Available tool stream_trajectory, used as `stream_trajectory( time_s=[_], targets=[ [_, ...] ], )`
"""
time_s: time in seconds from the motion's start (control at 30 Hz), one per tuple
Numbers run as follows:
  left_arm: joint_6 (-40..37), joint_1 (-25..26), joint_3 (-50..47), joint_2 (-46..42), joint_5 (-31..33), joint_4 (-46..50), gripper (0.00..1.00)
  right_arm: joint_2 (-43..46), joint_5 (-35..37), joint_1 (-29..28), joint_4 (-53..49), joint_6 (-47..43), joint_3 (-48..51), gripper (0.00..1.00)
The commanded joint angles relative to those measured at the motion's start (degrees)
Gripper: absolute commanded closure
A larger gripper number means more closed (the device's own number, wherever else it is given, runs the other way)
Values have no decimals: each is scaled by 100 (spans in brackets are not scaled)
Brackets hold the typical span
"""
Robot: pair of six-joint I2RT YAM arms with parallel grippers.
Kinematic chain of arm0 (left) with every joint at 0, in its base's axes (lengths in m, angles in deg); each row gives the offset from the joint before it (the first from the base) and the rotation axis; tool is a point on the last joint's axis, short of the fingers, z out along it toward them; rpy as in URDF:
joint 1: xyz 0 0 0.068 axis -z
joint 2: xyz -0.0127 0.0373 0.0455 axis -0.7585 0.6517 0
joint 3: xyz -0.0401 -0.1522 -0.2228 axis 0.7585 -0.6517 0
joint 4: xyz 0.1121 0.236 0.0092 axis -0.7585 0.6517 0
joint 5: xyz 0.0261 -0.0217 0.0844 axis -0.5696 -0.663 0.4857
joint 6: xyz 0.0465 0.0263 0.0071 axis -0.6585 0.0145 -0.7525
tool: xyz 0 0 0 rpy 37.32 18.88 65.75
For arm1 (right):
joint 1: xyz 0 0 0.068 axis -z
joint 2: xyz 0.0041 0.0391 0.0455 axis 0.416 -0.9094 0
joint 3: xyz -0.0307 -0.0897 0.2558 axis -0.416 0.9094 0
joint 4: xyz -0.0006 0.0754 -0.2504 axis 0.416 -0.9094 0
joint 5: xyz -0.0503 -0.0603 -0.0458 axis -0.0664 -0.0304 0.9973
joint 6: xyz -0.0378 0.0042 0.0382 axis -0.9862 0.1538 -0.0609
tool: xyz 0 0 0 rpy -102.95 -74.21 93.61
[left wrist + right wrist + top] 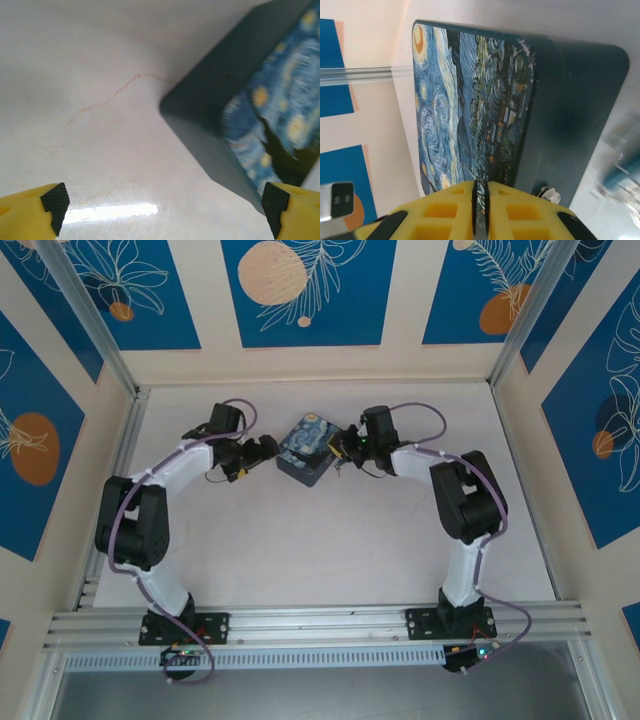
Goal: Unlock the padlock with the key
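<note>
Starting at the near edge of the pale table (300, 560), the white and black left arm (140, 520) and right arm (465, 500) rise from their bases and bend in toward the middle. The left gripper (264, 449) sits just beside the left side of the rectangular blue-and-yellow painted tin box (305, 452). In the left wrist view its yellow fingers with black pads (54, 204) are spread wide apart with nothing between them. The dark corner of the tin stands on the table a little ahead of them.

The right gripper (344, 446) is at the right side of the tin. In the right wrist view its yellow fingers (450, 205) are pressed almost together. A thin grey strip shows in the slit between them. It looks like the tin's painted lid, seen through the gap. The tin's dark side wall is just past the fingertips. The tiny padlock (620, 170), with a dark blue body and silvery bits, lies on the table just beside that wall. It is too blurry to tell more.

Behind the table, the far cream wall holds a blue panel (305, 290) with an orange circle.
</note>
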Motion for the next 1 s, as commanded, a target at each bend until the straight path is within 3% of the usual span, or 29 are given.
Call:
stream_trajectory(
  time_s=[0.0,0.23,0.47,0.63,0.97],
  targets=[
    [-134,-105,171,-340,-72,237,0,-753,-208,-232,-557,51,-734,88],
    [-138,-215,114,-663,-128,306,0,-1298,-410,-610,-558,-5,-1789,84],
    [-125,-273,52,-896,-212,325,0,-299,-193,-310,-329,-286,-784,75],
    [-83,-273,12,-931,-242,278,0,-288,-312,30,-597,-373,-726,74],
    [-29,-274,-72,-966,-259,267,0,-1311,-297,91,-2220,-1028,-2226,75]
  ],
)
